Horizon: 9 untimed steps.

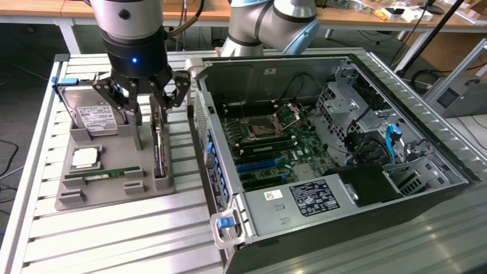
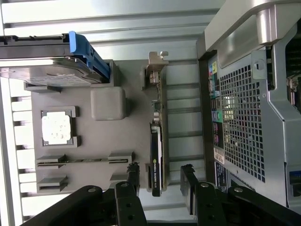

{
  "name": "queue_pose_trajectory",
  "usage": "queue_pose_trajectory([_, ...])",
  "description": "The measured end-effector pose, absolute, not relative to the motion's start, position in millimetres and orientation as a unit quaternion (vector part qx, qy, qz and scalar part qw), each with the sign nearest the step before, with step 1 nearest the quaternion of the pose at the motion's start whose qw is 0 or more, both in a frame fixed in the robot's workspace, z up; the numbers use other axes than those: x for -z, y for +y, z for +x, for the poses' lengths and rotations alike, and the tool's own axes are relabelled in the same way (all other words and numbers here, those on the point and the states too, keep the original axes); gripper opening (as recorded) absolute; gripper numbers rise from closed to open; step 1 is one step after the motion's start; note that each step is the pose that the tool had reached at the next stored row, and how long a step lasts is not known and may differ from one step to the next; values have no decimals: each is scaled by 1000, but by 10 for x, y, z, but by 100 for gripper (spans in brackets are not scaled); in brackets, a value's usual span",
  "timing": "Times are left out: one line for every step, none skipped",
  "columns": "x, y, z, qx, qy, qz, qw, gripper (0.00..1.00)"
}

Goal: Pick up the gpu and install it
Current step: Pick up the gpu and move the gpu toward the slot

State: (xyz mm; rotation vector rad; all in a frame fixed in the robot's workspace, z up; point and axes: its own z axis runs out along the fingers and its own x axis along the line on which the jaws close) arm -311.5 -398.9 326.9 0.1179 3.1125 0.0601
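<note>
The gpu [image 2: 156, 155] is a thin dark card standing on its edge in a slot of the grey holder tray [image 2: 122, 136], with its silvery bracket [image 2: 157, 66] at the far end. In the exterior view the gpu [image 1: 158, 154] stands along the tray's side nearest the computer. My gripper [image 2: 160, 181] is open, one black finger [image 2: 133, 176] on each side of the card's near end, a gap showing on both sides. In the exterior view my gripper [image 1: 156, 111] hangs straight above the card.
The tray [image 1: 114, 191] also carries a hard drive in a blue frame [image 1: 95, 114], a processor chip [image 1: 85, 157] and a green RAM stick [image 1: 102, 171]. The open computer case [image 1: 335, 148] lies on the exterior view's right, its perforated rear wall [image 2: 240, 117] close beside the card.
</note>
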Motion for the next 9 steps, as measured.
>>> queue_pose_trajectory([-3266, -3989, -3115, -19, 999, 38, 13, 48])
queue_pose_trajectory([-3265, -3989, -3115, -19, 999, 38, 13, 48])
queue_pose_trajectory([-3263, -3989, -3115, -19, 999, 38, 13, 48])
queue_pose_trajectory([-3261, -3989, -3115, -19, 999, 38, 13, 48])
queue_pose_trajectory([-3259, -3989, -3115, -19, 999, 38, 13, 48])
queue_pose_trajectory([-3257, -3989, -3115, -19, 999, 38, 13, 48])
queue_pose_trajectory([-3255, -3989, -3115, -19, 999, 38, 13, 48])
queue_pose_trajectory([-3253, -3989, -3115, -19, 999, 38, 13, 48])
queue_pose_trajectory([-3250, -3989, -3115, -19, 999, 38, 13, 48])
